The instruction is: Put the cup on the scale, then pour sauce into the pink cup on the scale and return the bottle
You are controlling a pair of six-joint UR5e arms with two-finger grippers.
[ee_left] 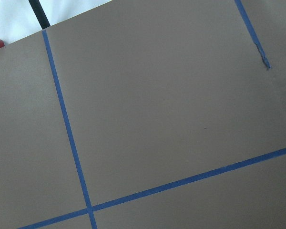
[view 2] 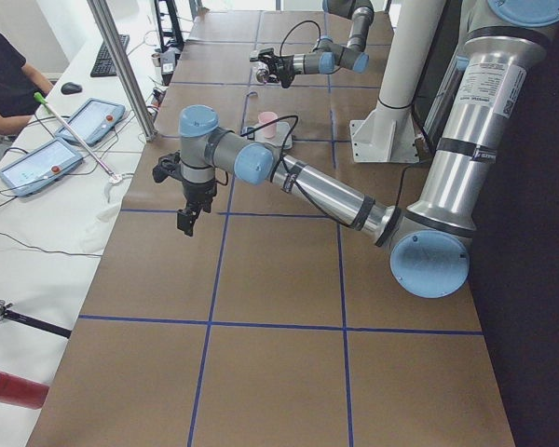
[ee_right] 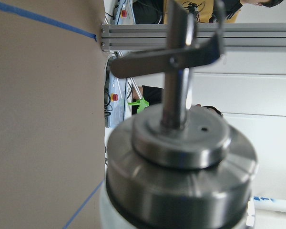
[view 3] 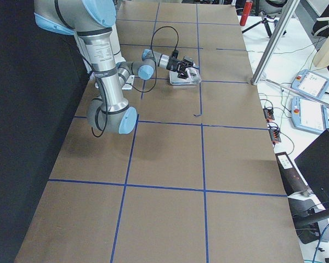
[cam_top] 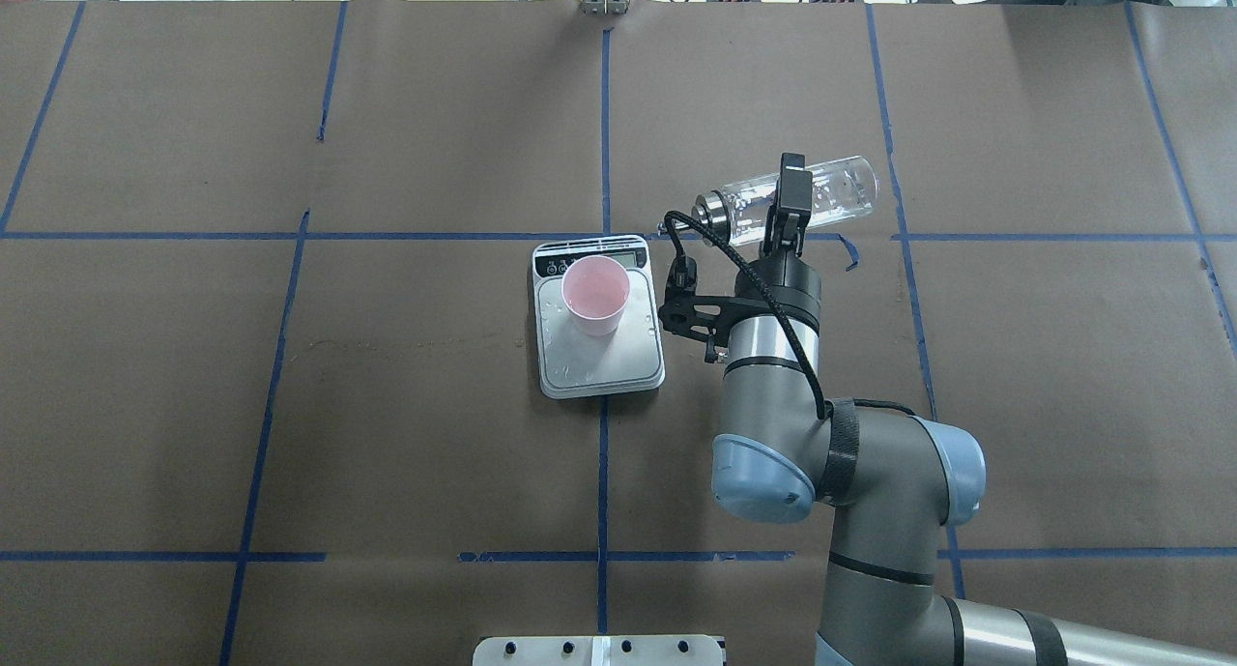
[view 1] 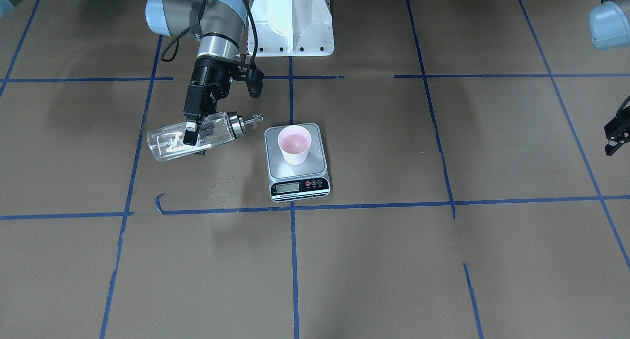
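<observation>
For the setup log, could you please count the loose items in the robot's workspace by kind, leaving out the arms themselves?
Pink cup: 1
Scale: 1
Glass bottle: 1
Total: 3
</observation>
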